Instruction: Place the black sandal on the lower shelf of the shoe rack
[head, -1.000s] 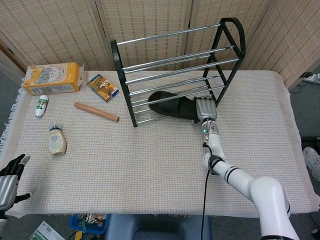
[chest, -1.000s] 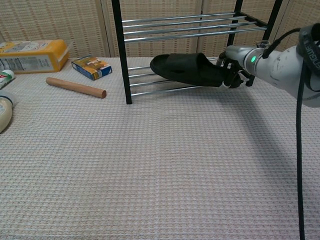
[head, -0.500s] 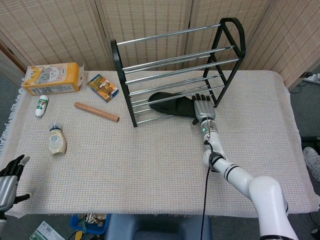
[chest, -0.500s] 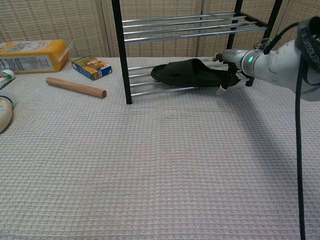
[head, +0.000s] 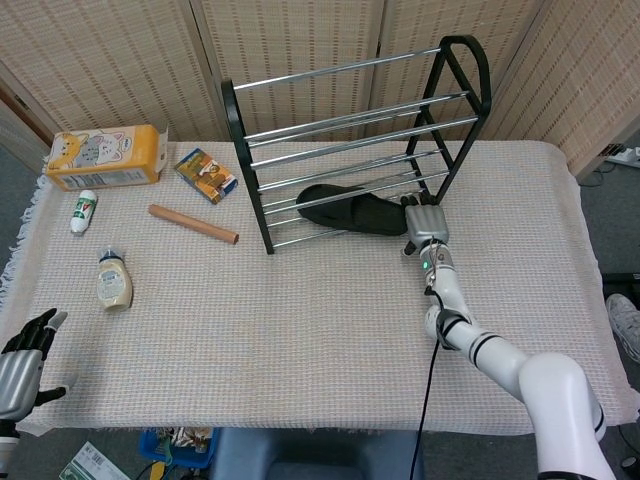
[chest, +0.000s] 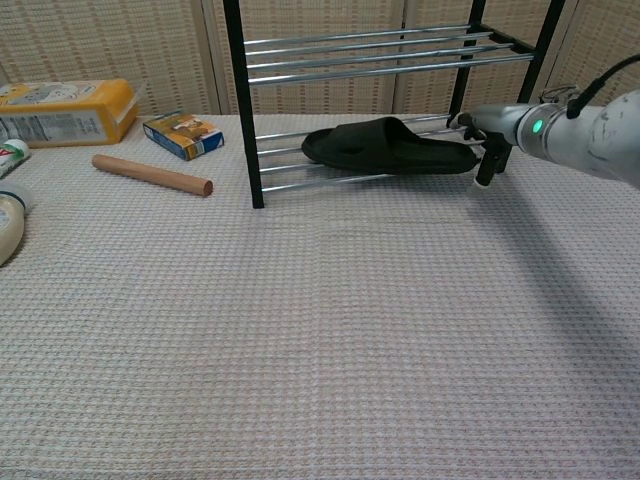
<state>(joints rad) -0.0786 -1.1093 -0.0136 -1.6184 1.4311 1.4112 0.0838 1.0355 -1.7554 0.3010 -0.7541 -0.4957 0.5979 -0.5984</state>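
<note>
The black sandal (head: 350, 210) (chest: 390, 147) lies flat across the lower rails of the shoe rack (head: 250, 170) (chest: 244, 100), toe to the left, its heel sticking out at the rack's right end. Just right of that heel is my right hand (head: 425, 225) (chest: 486, 138). It holds nothing, and its fingers (chest: 487, 165) point nearly level toward the rack's right post. At the table's near left corner, my left hand (head: 25, 362) hovers with fingers spread and empty; the chest view does not show it.
Left of the rack lie a wooden rod (head: 193, 223) (chest: 150, 174), a small printed box (head: 205, 175) (chest: 183, 135), an orange carton (head: 105, 155) (chest: 65, 110), a squeeze bottle (head: 114, 280) and a small tube (head: 84, 212). Woven screens stand behind the table.
My right hand set the sandal down on the lower rails, let go of its heel and drew back to the right. The left hand barely shifted.
</note>
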